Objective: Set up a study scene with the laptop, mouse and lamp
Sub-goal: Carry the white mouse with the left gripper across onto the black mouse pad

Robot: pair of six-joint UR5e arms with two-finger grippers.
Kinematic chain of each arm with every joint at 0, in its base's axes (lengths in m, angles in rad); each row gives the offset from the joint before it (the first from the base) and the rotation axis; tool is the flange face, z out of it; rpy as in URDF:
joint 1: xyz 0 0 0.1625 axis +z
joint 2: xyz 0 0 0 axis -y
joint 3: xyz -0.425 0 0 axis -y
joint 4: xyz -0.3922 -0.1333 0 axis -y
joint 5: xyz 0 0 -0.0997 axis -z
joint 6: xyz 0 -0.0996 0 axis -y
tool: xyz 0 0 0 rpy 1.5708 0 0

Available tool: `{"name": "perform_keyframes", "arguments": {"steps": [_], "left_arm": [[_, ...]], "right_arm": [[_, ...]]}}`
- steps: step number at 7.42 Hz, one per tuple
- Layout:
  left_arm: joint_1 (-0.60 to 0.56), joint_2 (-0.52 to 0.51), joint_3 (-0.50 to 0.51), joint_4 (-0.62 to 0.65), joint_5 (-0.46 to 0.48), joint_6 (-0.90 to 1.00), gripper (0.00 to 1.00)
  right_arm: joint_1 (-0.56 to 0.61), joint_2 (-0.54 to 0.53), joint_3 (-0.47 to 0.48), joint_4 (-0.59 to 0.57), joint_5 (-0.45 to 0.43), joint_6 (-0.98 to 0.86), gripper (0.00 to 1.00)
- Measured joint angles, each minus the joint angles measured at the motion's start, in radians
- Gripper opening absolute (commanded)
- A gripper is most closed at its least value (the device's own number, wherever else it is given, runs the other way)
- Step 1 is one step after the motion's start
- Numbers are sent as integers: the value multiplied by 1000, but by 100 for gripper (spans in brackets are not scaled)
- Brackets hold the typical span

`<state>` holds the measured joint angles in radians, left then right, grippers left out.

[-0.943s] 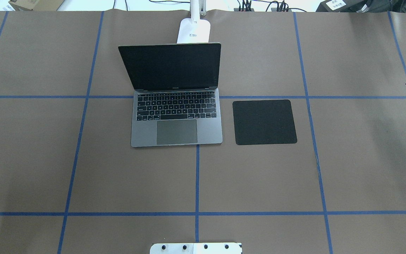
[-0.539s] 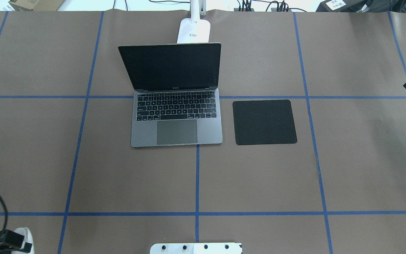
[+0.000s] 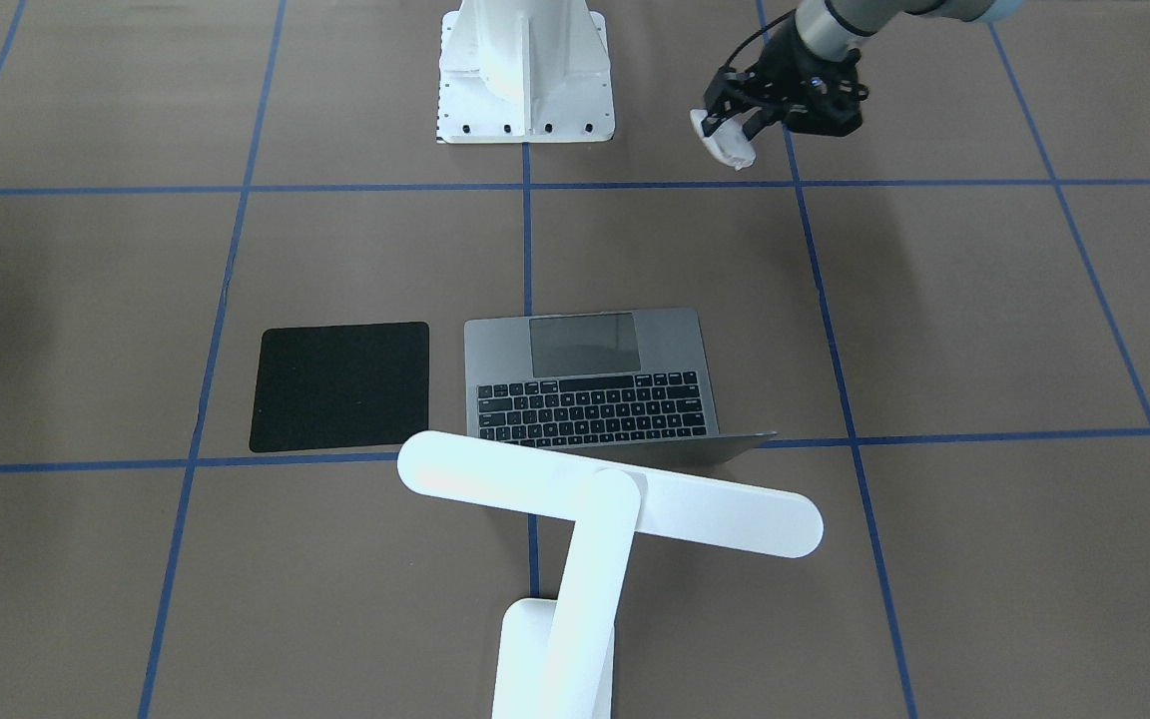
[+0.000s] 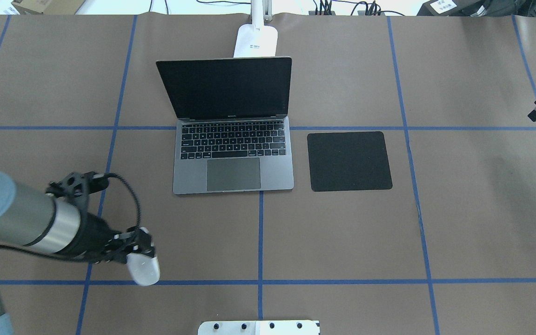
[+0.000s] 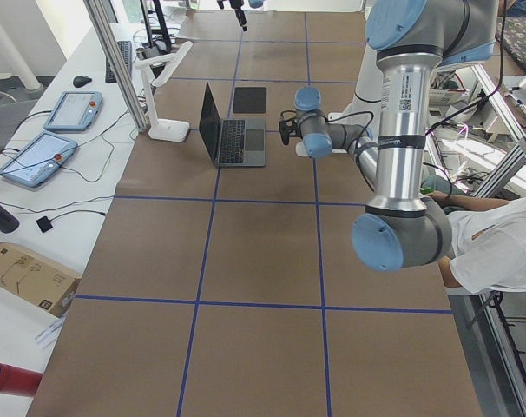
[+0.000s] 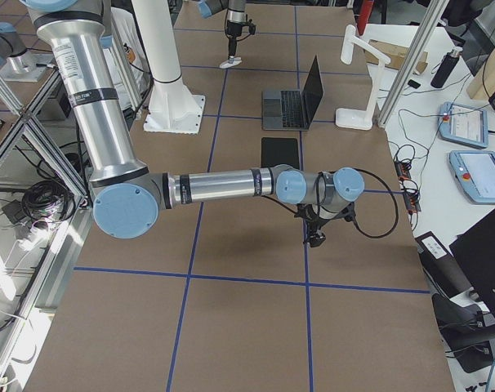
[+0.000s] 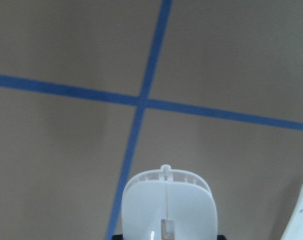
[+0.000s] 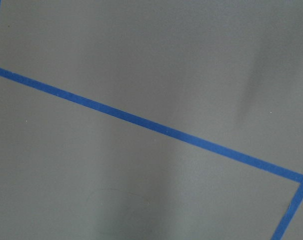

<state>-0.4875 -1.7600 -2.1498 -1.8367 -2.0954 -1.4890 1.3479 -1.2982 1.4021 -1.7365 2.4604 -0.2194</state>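
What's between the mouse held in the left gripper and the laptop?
Nothing. The overhead view shows only bare brown table cover between the mouse, held in the left gripper, and the laptop.

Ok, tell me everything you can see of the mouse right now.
The mouse is a small, smooth white oval, plastic by its look; the left wrist view shows a centre seam, a small slot and a ribbed front edge. The left gripper is shut on one end, and it seems to hang above the table, touching nothing else. It is over a blue tape line, left of the laptop and nearer the robot.
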Motion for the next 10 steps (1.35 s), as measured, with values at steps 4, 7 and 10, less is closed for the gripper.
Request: {"name": "perform_keyframes", "arguments": {"steps": [4,7,10], "left_arm": [[-30,-713,513,272,77,57,43],[-20,-1070,1043,189,136,104,43],[6,-1221,1342,97,221,169,43]], "right_arm": [[-8,7,-16,3,4,0,98],[-14,8,-21,6,9,0,98],[-23,10,-20,8,9,0,98]]}}
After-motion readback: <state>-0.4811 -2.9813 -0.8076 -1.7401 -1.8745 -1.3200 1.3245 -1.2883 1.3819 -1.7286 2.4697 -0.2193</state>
